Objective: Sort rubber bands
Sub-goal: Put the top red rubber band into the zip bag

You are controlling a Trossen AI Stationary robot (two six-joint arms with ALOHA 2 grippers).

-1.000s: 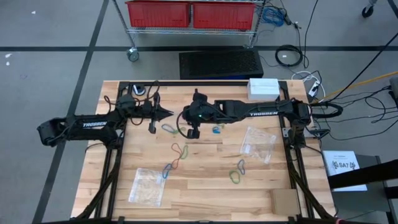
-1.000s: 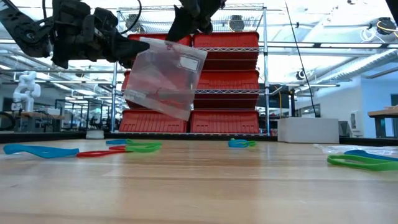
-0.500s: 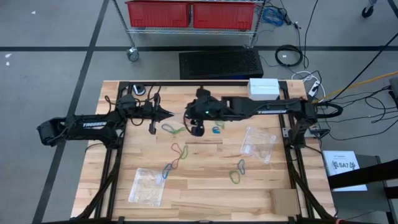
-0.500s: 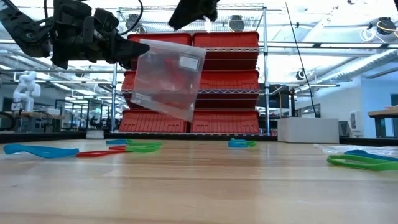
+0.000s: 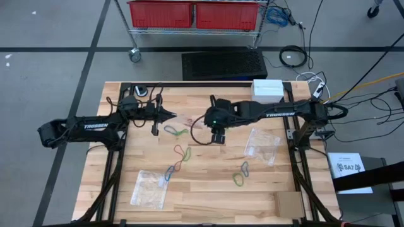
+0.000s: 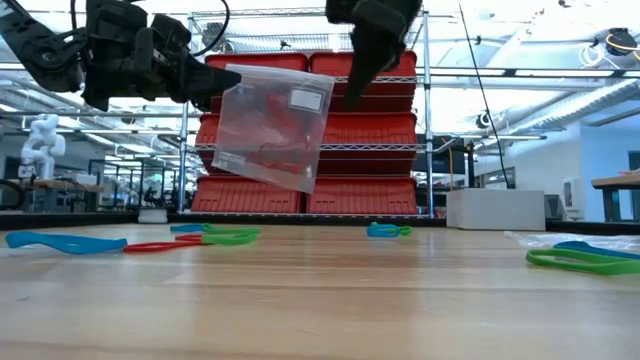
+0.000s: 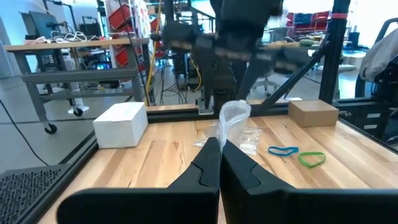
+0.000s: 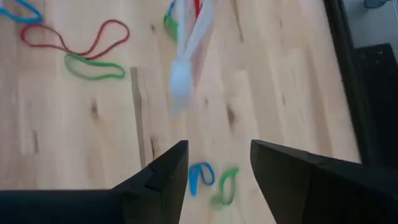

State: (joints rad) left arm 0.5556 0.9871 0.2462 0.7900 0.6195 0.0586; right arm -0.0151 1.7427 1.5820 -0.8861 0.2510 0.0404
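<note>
My left gripper [image 5: 169, 115] hangs above the table's far left part, shut on a clear plastic bag [image 6: 270, 125] with red rubber bands inside. The left wrist view shows the bag [image 7: 234, 119] edge-on past the shut fingers [image 7: 219, 152]. My right gripper [image 5: 216, 135] stands open to the right of the bag, slanting down and touching nothing; it also shows in the low view [image 6: 362, 85] and in its own wrist view [image 8: 217, 168]. Loose rubber bands lie flat on the wood: red [image 5: 183, 151], blue and green [image 5: 173, 130], green [image 5: 238, 180]. My left gripper pinches the bag's top edge at its left corner [image 6: 222, 72] between its two fingers. The fingers lie level and come from the table's left. The bag hangs tilted below and beyond them, clear of the table.
Two more clear bags lie on the table, one at the right [image 5: 262, 144] and one near the front left [image 5: 149, 188]. A white box [image 5: 267, 89] sits at the far right edge and a cardboard piece [image 5: 290, 203] at the near right corner.
My right gripper has drawn away from the bag's top toward the table's right edge and has tipped further down. The bag stays hanging from my left gripper, which has kept still.
</note>
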